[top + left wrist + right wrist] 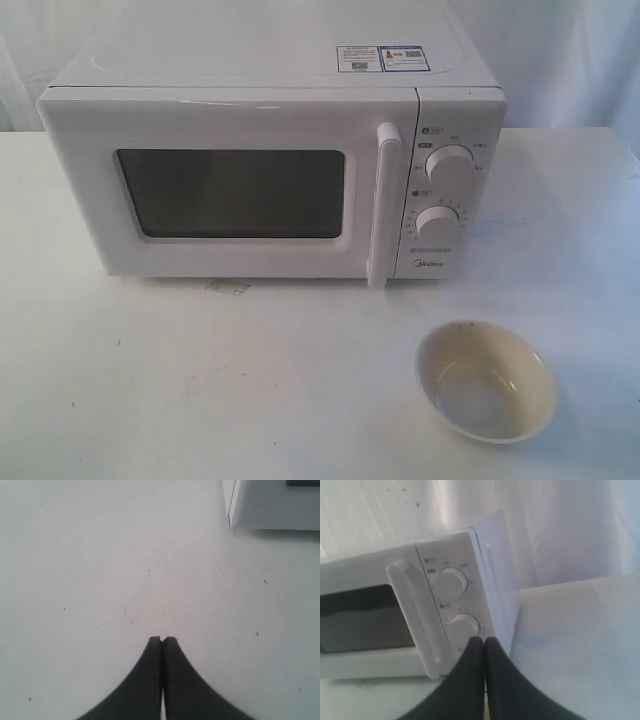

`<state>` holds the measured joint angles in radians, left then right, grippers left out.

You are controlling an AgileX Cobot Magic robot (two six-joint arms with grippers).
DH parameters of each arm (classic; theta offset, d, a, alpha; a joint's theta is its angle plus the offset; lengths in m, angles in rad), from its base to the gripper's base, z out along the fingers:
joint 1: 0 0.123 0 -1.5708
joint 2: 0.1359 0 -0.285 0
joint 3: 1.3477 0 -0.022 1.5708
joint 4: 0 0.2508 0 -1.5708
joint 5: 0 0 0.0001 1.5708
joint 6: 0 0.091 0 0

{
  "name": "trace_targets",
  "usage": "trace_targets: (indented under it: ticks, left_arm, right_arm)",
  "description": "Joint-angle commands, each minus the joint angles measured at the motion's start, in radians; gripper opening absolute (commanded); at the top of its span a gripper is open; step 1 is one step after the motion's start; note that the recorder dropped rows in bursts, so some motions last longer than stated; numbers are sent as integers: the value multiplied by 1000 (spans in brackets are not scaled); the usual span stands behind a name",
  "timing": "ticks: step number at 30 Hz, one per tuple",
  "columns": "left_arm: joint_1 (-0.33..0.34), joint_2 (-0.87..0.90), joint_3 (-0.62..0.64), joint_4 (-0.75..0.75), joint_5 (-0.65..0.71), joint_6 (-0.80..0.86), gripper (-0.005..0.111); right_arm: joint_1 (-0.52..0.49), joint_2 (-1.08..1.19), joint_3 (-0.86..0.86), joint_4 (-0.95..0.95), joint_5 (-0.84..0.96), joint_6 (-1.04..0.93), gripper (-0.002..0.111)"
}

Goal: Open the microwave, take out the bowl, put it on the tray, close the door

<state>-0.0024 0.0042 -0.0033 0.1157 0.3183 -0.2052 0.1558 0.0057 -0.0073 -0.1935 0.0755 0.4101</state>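
The white microwave [280, 160] stands at the back of the table with its door [230, 190] shut and the bar handle [385, 200] upright. The cream bowl [486, 381] sits empty on the table in front of the dials, to the right. No tray shows in any view. Neither arm appears in the exterior view. My left gripper [162, 639] is shut with nothing in it, above bare table, a corner of the microwave [272, 505] beyond. My right gripper [483, 640] is shut and empty, facing the microwave [420, 610] near its lower dial [464, 626].
The white table [200, 380] spreads in front of the microwave, with a small stain [228, 288] near the door's base. White cloth hangs behind. Two round dials [445, 165] sit on the panel right of the handle.
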Motion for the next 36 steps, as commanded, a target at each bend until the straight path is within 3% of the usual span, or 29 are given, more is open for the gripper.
trace_targets:
  ticks: [1,6,13,27,36]
  left_arm:
    - [1,-4,3,-3,15,0,0]
    - [1,-4,3,-3,15,0,0]
    - [1,-4,3,-3,15,0,0]
    - [1,-4,3,-3,15,0,0]
    - [1,-4,3,-3,15,0,0]
  right_arm:
    - [-8,-6,7,-86,147,62,0]
    - [-8,-6,7,-46,259,-24,0]
    - [-8,-6,7,137,261,-359,0]
    - [-8,-6,7,155,266,-319,0]
    - [-65,-6,7,182,268,-317,0]
